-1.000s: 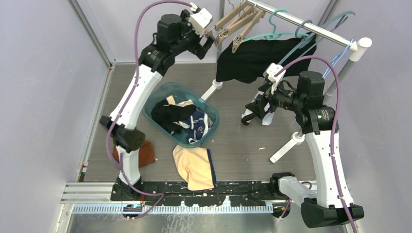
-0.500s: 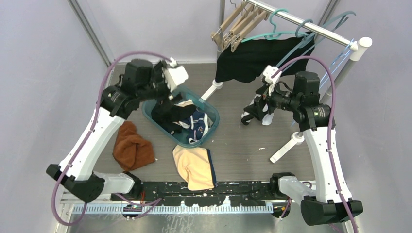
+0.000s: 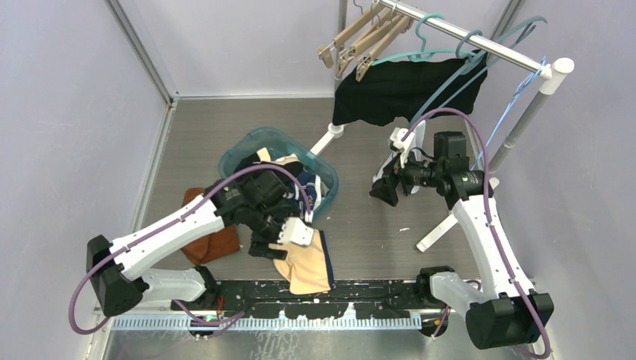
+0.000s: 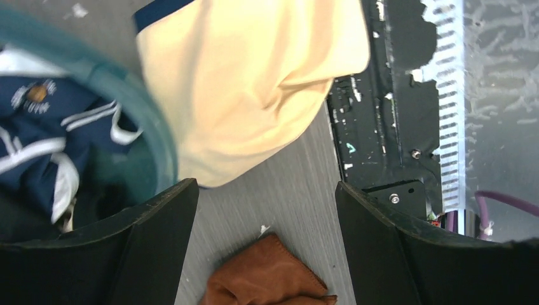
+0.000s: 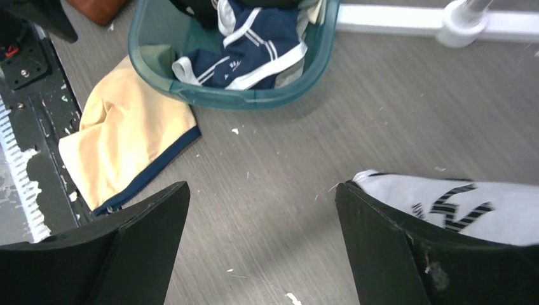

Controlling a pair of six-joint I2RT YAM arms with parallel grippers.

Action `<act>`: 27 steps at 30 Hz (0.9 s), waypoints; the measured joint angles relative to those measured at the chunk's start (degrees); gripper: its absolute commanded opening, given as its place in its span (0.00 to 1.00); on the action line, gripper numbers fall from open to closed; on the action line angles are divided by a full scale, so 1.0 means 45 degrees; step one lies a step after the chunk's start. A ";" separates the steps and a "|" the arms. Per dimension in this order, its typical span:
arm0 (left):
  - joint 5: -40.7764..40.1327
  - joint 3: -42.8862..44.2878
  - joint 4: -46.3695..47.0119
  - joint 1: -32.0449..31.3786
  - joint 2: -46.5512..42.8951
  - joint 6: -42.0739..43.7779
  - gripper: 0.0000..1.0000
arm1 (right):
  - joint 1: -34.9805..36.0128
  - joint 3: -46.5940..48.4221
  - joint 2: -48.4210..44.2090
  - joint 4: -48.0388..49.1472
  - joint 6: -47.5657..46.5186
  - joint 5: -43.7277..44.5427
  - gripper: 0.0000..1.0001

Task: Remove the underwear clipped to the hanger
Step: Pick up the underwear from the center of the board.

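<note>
Black underwear (image 3: 394,90) hangs from a teal hanger (image 3: 420,51) on the rail at the back right; neither gripper touches it. My left gripper (image 3: 264,246) is low over the floor between the basket and the arm bases, far from the rail. In the left wrist view it (image 4: 267,248) is open, with only bare floor and a brown cloth (image 4: 264,279) between its fingers. My right gripper (image 3: 384,191) hovers below the hanging underwear. It (image 5: 260,248) is open over bare floor, with white-and-black underwear (image 5: 457,203) lying by its right finger.
A teal basket (image 3: 244,146) of clothes stands mid-floor. Yellow underwear (image 3: 307,266) lies in front of it and the brown cloth (image 3: 214,244) to its left. Empty wooden clip hangers (image 3: 360,41) hang at the rail's left end. The rack's white feet (image 3: 442,229) rest on the floor.
My left arm has swung from the wooden hangers at the rail, down past the basket, to the floor by the yellow underwear. My right gripper has shifted slightly left.
</note>
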 measured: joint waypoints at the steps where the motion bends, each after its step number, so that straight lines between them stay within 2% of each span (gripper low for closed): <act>1: -0.0039 -0.0204 0.0053 -0.0452 0.0058 0.0165 0.81 | 0.0000 -0.0345 -0.0019 0.0199 0.0063 -0.0015 0.91; 10: -0.0335 -0.0850 0.1870 -0.2812 0.2147 0.1219 0.79 | 0.0000 -0.2905 -0.0073 0.1520 0.0408 0.0053 0.91; 17: -0.0719 -0.1122 0.2817 -0.3638 0.4401 0.1831 0.74 | -0.0092 -0.3648 -0.0170 0.2055 0.0466 0.0228 0.90; 25: -0.1423 -0.1501 0.3774 -0.3789 0.5785 0.2137 0.53 | -0.0316 -0.3745 -0.0238 0.2249 0.0471 0.0228 0.90; 27: -0.1569 -0.1632 0.4031 -0.3813 0.5829 0.2186 0.44 | -0.0316 -0.3750 -0.0238 0.2263 0.0471 0.0233 0.90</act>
